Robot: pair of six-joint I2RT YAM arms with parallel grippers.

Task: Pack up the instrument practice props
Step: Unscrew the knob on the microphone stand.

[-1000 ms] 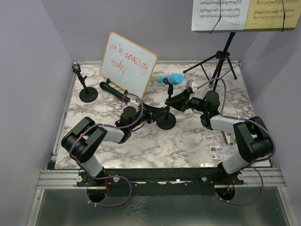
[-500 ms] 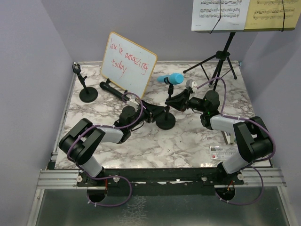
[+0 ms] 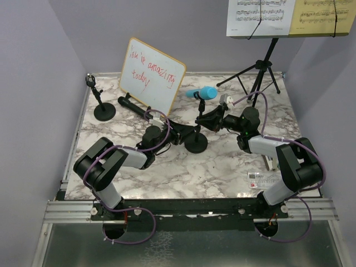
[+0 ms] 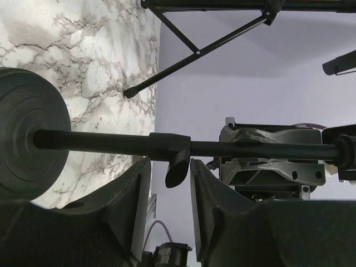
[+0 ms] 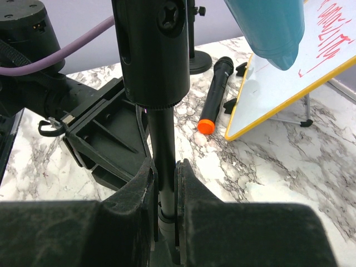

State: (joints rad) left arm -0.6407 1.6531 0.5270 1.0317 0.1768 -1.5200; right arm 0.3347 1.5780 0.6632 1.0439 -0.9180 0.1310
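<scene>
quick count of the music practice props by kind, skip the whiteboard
microphones: 2, black microphone and blue microphone
mic holders: 2, left mic holder and centre mic holder
sheet music: 2, white sheet and yellow sheet
tripod music stand: 1
total: 7

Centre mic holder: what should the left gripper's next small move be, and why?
Probably close the left gripper on the mic holder's clamp knob: it sits between the open fingers, untouched, while the right gripper is shut on the rod, steadying it.
</scene>
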